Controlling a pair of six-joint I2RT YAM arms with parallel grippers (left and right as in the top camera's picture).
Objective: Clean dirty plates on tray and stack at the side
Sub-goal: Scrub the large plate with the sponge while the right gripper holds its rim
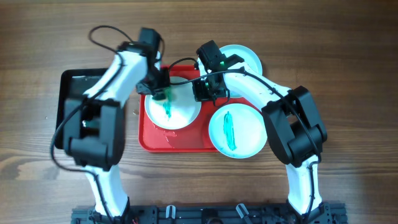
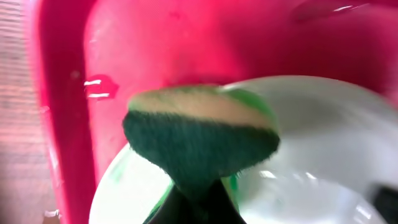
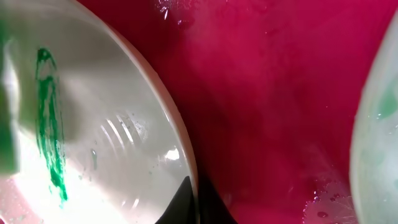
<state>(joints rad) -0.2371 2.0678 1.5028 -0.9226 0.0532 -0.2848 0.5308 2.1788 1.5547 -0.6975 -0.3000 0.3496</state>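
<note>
A white plate [image 1: 180,112] with a teal smear lies on the left of the red tray [image 1: 186,142]. My left gripper [image 1: 163,93] is shut on a green and tan sponge [image 2: 199,137] at the plate's back edge [image 2: 311,143]. My right gripper [image 1: 205,92] is shut on the white plate's right rim [image 3: 186,162], one finger inside and one outside [image 3: 194,202]. The smear shows in the right wrist view [image 3: 50,130]. A pale cyan plate [image 1: 242,134] with a teal smear lies on the tray's right end. Another cyan plate [image 1: 245,57] lies over the tray's back right edge, with no smear visible.
A smaller black tray [image 1: 71,93] lies to the left of the red tray, under my left arm. The red tray floor [image 3: 280,93] is wet, with drops and foam. The cyan plate's edge [image 3: 379,124] is close on the right of my right gripper.
</note>
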